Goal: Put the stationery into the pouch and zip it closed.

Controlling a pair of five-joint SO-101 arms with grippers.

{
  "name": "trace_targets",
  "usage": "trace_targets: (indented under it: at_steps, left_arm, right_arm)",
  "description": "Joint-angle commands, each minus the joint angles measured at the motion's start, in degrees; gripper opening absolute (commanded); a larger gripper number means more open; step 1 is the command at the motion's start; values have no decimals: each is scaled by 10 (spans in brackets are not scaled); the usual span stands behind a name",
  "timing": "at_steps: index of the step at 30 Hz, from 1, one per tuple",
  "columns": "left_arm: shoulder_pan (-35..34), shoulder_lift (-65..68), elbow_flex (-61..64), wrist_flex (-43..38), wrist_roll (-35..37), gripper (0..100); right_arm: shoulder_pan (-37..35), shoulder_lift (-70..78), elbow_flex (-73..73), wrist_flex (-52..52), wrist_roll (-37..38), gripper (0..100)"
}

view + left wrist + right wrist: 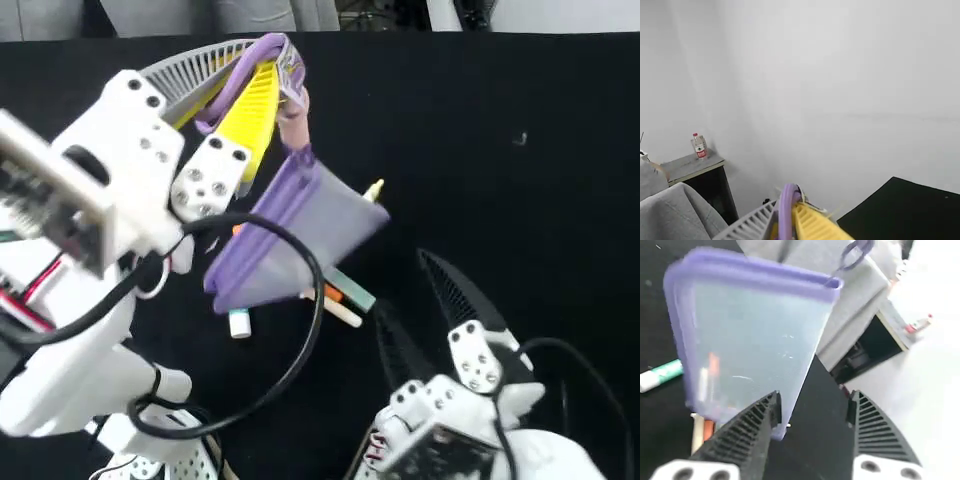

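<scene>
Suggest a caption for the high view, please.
Left gripper holds the purple pouch by its strap; pens lie on the table, right gripper open.

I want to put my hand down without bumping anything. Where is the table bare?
The table is bare on the far right, past the pouch and beyond the right gripper. It is crowded under the pouch, where the pens lie.

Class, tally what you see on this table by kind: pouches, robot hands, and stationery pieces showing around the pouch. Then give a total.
Pouch: 1
Hands: 2 (left hand, right hand)
Stationery pieces showing: 5 (green marker, orange pen, pale pencil, white-capped piece, yellow-tipped piece); the pouch may hide more
Total: 8
</scene>
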Motion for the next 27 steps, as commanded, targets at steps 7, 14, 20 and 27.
trace_targets:
  at_steps: [7,14,20,27]
  left_arm:
    - [13,-65,87,4,10,29]
    - [14,-158,256,3,8,30]
    - [14,-194,329,1,10,30]
    - [14,-194,337,1,11,30]
  right_arm:
    - [27,-109,259,-175,19,227]
    - [-57,-129,305,-185,-45,227]
    - [-130,-129,298,-197,-148,227]
    - [-145,-129,233,-197,-272,230]
